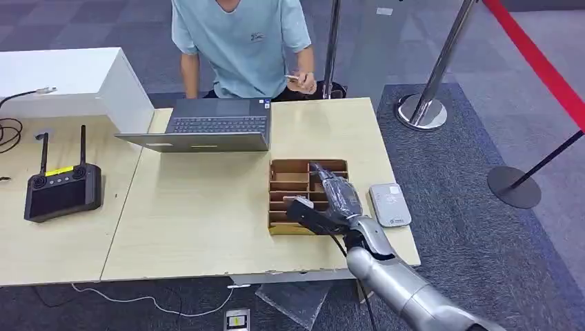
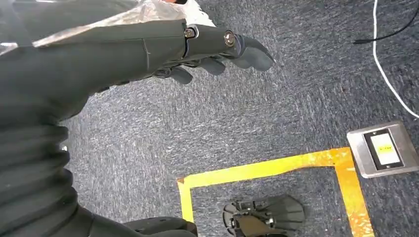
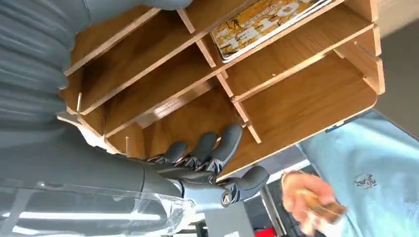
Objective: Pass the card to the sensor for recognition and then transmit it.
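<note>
One right hand (image 1: pixel 336 196) over one wooden organizer (image 1: pixel 290 181), seemingly one card (image 3: pixel 262 22) inside.

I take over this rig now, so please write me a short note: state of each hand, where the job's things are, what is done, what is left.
Right hand: over the wooden organizer, fingers spread above the compartments, holding nothing.
Left hand: hangs over the carpet, holds nothing.
A card lies in an organizer compartment. The sensor sits on the table right of the organizer. A person waits behind the laptop.
Done: reach only.
Left: grasp card, present to sensor, pass on.
</note>
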Robot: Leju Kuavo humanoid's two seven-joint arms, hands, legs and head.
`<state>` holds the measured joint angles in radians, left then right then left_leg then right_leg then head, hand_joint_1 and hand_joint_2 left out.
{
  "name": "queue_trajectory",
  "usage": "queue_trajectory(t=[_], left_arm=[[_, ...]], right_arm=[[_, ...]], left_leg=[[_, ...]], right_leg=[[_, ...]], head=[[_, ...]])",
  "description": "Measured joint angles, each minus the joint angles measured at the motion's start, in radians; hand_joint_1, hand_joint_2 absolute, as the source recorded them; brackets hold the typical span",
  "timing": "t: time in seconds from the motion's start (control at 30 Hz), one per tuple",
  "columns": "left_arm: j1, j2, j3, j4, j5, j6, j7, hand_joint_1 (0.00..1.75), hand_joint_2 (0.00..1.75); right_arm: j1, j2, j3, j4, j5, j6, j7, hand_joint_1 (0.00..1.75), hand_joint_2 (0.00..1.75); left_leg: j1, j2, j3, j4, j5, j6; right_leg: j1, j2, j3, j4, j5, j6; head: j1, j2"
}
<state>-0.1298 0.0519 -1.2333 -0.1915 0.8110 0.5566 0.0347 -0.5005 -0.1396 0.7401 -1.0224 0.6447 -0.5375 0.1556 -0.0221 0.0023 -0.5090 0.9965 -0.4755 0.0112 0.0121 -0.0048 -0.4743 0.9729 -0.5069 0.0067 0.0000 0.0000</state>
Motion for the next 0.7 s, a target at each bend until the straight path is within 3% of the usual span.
queue_trajectory(t=[0.17,0.47,0.7], left_arm=[[0.001,-0.001,0.000,0.000,0.005,0.000,-0.001,0.00,1.75],[0.001,-0.001,0.000,0.000,0.007,0.000,0.000,0.00,1.75],[0.001,-0.002,0.000,0.000,0.006,0.000,-0.004,0.00,1.75]], right_arm=[[0.007,-0.003,0.000,-0.014,0.029,0.004,0.024,0.00,1.75],[0.023,-0.028,0.003,-0.196,0.132,0.147,0.122,0.00,1.75],[0.024,-0.026,0.015,-0.306,0.153,0.188,0.144,0.00,1.75]], left_leg=[[0.000,0.000,0.000,0.000,0.000,0.000],[0.000,0.000,0.000,0.000,0.000,0.000],[0.000,0.000,0.000,0.000,0.000,0.000]], right_leg=[[0.000,0.000,0.000,0.000,0.000,0.000],[0.000,0.000,0.000,0.000,0.000,0.000],[0.000,0.000,0.000,0.000,0.000,0.000]], head=[[0.000,0.000],[0.000,0.000],[0.000,0.000]])
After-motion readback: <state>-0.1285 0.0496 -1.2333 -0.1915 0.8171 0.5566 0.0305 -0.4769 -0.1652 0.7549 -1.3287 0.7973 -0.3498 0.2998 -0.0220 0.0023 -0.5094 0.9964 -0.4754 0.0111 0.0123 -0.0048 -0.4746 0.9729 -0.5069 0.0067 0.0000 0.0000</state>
